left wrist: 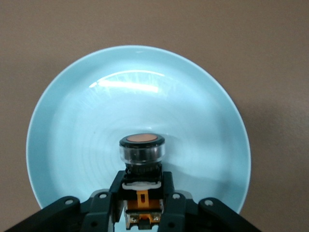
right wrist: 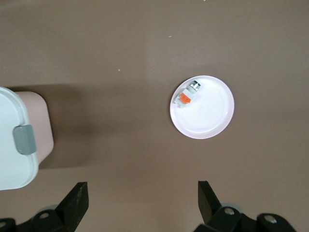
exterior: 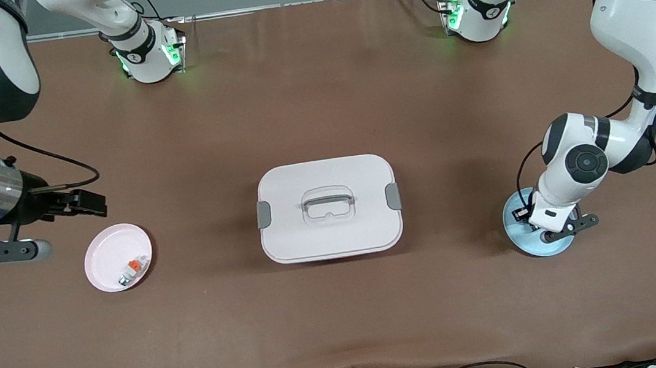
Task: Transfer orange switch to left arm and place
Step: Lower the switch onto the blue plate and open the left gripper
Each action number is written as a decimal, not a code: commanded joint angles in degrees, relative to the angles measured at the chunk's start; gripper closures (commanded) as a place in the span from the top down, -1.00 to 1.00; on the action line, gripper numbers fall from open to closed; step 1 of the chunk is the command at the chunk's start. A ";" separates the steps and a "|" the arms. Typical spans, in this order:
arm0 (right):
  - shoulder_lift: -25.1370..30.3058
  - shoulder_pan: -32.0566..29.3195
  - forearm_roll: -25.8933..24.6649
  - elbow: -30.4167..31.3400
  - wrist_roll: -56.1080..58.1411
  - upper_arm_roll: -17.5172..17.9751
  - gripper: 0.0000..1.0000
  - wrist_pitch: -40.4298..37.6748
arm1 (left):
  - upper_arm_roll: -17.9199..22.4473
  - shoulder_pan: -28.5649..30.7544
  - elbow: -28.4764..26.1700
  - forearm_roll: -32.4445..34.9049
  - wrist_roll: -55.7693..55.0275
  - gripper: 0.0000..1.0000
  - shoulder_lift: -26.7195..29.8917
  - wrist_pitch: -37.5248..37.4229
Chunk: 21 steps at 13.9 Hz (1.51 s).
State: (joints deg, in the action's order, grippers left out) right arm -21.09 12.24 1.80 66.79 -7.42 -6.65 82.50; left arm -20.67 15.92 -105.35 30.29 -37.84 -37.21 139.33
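Note:
The orange switch (left wrist: 142, 150), black-bodied with a round orange face, sits between the fingers of my left gripper (left wrist: 142, 193), which is shut on it over the middle of a pale blue plate (left wrist: 72, 121). Whether it rests on the plate I cannot tell. In the front view the left gripper (exterior: 526, 217) is low over that blue plate (exterior: 548, 245) at the left arm's end of the table, and the switch is hidden under the wrist. My right gripper (exterior: 89, 202) hangs open and empty above the table beside a pink plate (exterior: 105, 262). The white box (exterior: 328, 208) stands mid-table between the arms.
The pink plate (right wrist: 207, 116) holds a white-and-orange connector (right wrist: 184, 98) and a small silver piece (right wrist: 195, 86). One grey-clipped end of the box (right wrist: 14, 140) shows in the right wrist view. Cables lie along the table edge nearest the front camera.

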 commanded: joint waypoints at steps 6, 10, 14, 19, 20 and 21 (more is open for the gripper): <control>10.35 -5.55 -1.36 14.75 7.16 1.02 1.00 9.33 | -0.95 1.04 0.93 0.83 0.67 1.00 6.59 -0.73; 12.64 -7.92 -0.66 16.70 7.33 1.02 1.00 10.66 | -4.28 1.13 5.83 -1.62 0.93 1.00 15.49 -14.03; 13.26 -8.28 -1.00 17.06 6.37 1.02 1.00 9.87 | -4.37 1.13 14.72 -9.36 8.82 1.00 17.78 -29.26; 14.84 -10.38 -1.36 17.23 5.49 0.93 1.00 8.91 | -4.46 1.13 17.11 -10.16 9.72 1.00 26.21 -39.46; 14.85 -10.83 -1.36 17.23 5.49 0.93 1.00 8.56 | -4.72 0.78 17.28 -10.08 9.72 1.00 27.53 -41.23; 14.85 -11.09 -1.36 17.23 5.40 0.93 1.00 8.55 | -5.07 0.52 17.19 -10.16 9.72 1.00 28.76 -42.38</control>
State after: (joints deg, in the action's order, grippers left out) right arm -8.19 2.51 1.30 82.17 -0.97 -6.66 91.19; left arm -25.23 16.69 -87.42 21.18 -29.16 -11.75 99.73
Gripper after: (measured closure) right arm 0.000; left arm 0.000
